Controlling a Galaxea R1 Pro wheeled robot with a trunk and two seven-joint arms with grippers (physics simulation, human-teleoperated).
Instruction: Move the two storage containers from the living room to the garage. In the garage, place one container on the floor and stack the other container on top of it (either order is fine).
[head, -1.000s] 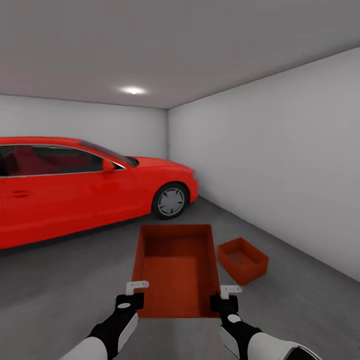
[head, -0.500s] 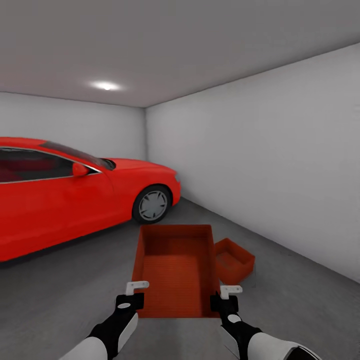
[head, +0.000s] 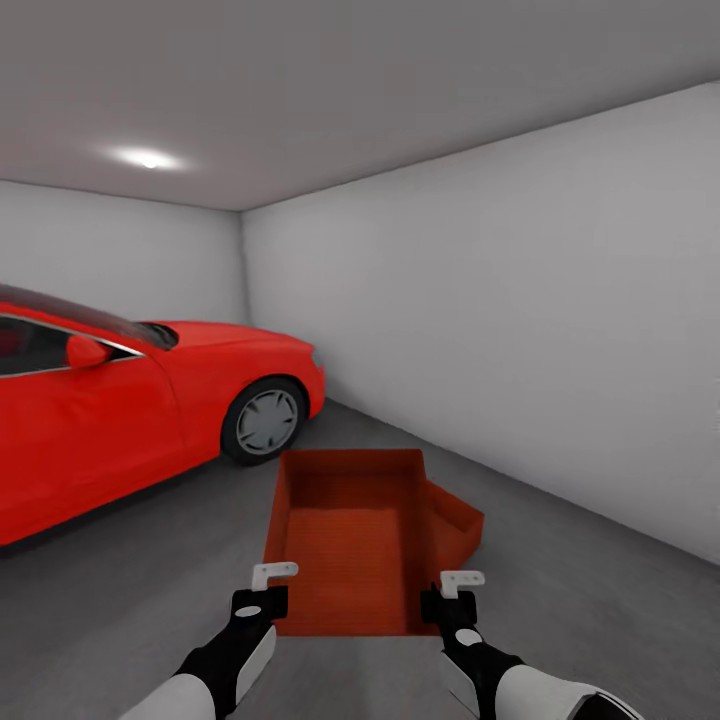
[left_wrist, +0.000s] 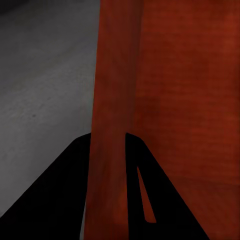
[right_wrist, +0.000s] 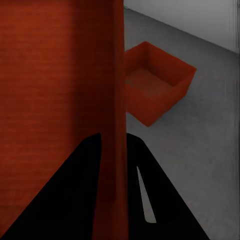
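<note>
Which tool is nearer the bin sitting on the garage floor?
The right tool. It grips the carried bin's right wall, on the side where the floor bin sits. The left tool grips the opposite wall, farther away.

Held container (head: 345, 540) ahead; second container (head: 455, 525) on floor (head: 600, 590) ahead-right; car (head: 130, 400) left.

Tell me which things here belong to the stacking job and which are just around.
Job:
held container, gripped by left gripper and right gripper
second container on the garage floor

Just around:
red car
ceiling light
</note>
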